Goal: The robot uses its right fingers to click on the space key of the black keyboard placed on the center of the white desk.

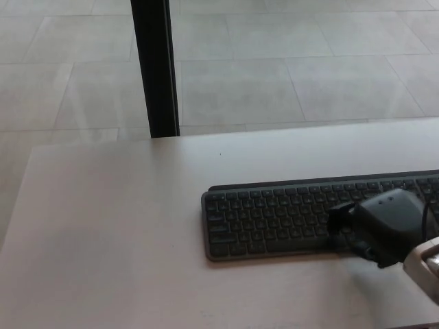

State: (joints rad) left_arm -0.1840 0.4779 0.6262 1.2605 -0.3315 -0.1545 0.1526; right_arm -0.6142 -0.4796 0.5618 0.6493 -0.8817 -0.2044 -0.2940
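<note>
Over at the lower right, one robot hand is showing, the right hand, and it's hovering low over the front rows of the keyboard. Can't really tell if its fingers are spread or curled since the black shell is covering them, and I can't tell if it's actually touching a key. Just one keyboard here: black, slim, low-profile, dark keys, lying flat on the white desk and running off the right edge of the shot. One black post is standing behind the desk on a grey tiled floor.
</note>
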